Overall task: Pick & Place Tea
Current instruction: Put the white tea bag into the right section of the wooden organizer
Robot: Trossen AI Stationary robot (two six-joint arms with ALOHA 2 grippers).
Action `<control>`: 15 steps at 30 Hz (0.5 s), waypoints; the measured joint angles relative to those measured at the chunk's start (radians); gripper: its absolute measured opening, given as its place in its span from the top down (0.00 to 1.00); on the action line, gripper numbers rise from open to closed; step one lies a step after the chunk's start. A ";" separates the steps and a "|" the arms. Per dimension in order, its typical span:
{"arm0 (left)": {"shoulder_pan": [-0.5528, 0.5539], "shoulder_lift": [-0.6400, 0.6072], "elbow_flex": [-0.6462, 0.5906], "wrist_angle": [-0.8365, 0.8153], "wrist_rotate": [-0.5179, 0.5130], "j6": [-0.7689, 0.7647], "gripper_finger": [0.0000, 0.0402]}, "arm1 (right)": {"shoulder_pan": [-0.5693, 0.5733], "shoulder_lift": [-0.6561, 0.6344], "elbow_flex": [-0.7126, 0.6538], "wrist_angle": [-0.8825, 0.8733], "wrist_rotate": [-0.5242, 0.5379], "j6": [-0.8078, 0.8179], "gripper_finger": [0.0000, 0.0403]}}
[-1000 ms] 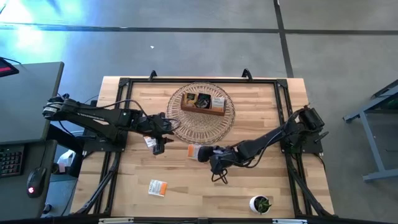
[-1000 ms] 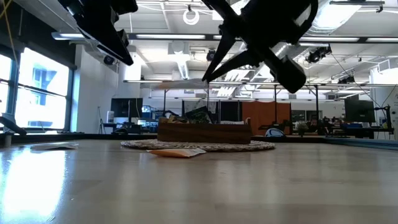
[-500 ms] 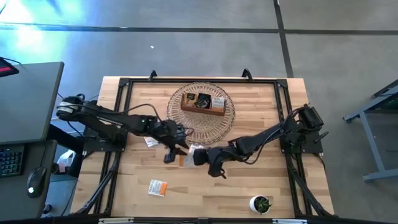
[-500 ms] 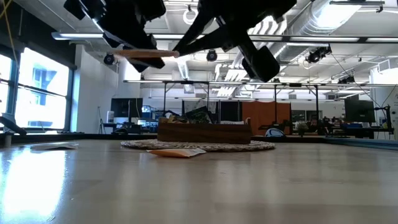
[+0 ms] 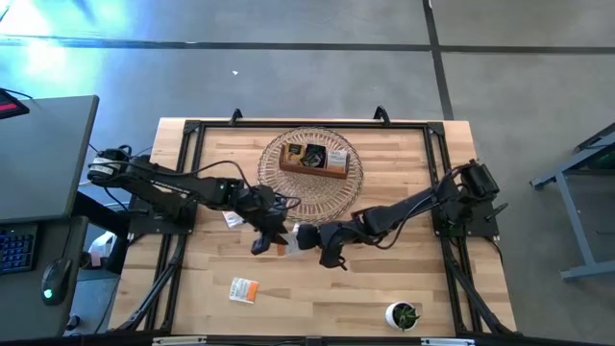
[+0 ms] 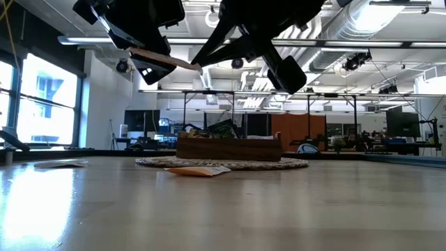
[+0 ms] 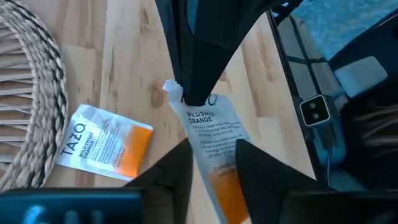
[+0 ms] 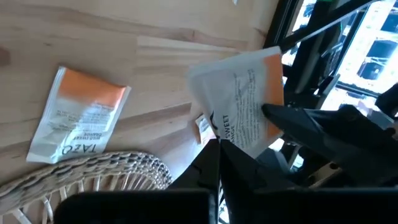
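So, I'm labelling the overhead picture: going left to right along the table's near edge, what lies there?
White-and-orange tea sachet → small green plant in a white pot.

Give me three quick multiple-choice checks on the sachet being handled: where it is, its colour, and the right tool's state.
1. Where is the handled sachet?
A. In the wooden tray
B. In the air between the two tools
C. Beside the plant pot

2. What colour is it?
A. White and orange
B. Black
C. Green

3. What is the right tool doing?
A. Open and empty
B. Shut on nothing
C. Shut on the sachet

Answers:
1 B: the low view shows the sachet held well above the table, between the left tool and the right tool.
2 A: the left wrist view shows white paper with an orange end.
3 C: its dark tips pinch the sachet's top edge.
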 joint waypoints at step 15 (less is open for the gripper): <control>0.000 0.000 0.000 -0.087 -0.061 0.000 0.99 | -0.001 0.000 0.000 0.014 -0.020 0.322 0.87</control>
